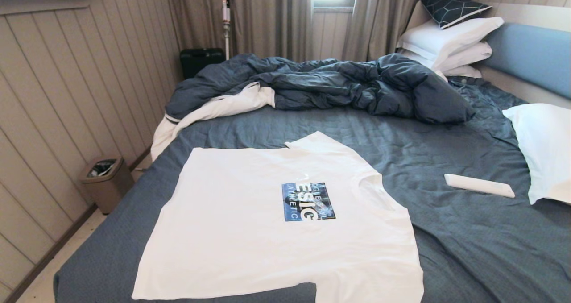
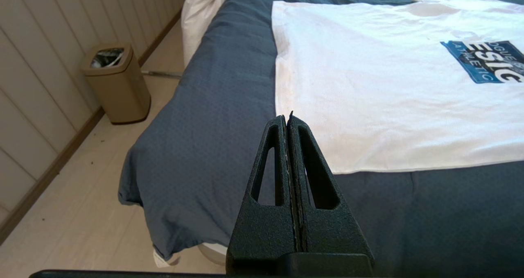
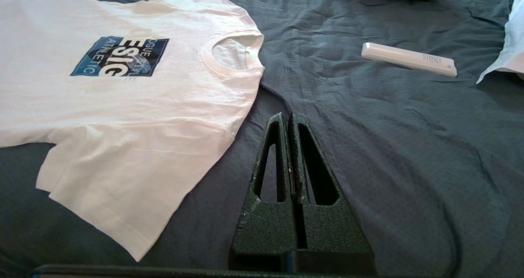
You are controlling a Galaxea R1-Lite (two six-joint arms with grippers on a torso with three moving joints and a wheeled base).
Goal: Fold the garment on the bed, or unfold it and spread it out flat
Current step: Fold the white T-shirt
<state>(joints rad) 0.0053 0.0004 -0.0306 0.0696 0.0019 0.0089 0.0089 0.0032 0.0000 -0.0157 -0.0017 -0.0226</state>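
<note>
The garment (image 1: pixel 250 231), a white short-sleeved T-shirt with a blue-and-black chest print (image 1: pixel 308 201), lies spread flat, front up, on the bed (image 1: pixel 468 249). Its collar points toward the pillows and its hem toward the bed's left edge. In the left wrist view my left gripper (image 2: pixel 287 117) is shut and empty, held above the sheet close to the hem corner of the garment (image 2: pixel 368 89). The right wrist view has my right gripper (image 3: pixel 285 116) shut and empty over bare sheet, beside the near sleeve of the garment (image 3: pixel 123 118). Neither gripper appears in the head view.
A white remote control (image 1: pixel 479 185) lies on the sheet right of the collar, near a white pillow (image 1: pixel 546 151). A rumpled dark-blue duvet (image 1: pixel 321 86) heaps along the far side, with stacked pillows (image 1: pixel 450 42) at the headboard. A tan bin (image 1: pixel 106 182) stands on the floor left of the bed.
</note>
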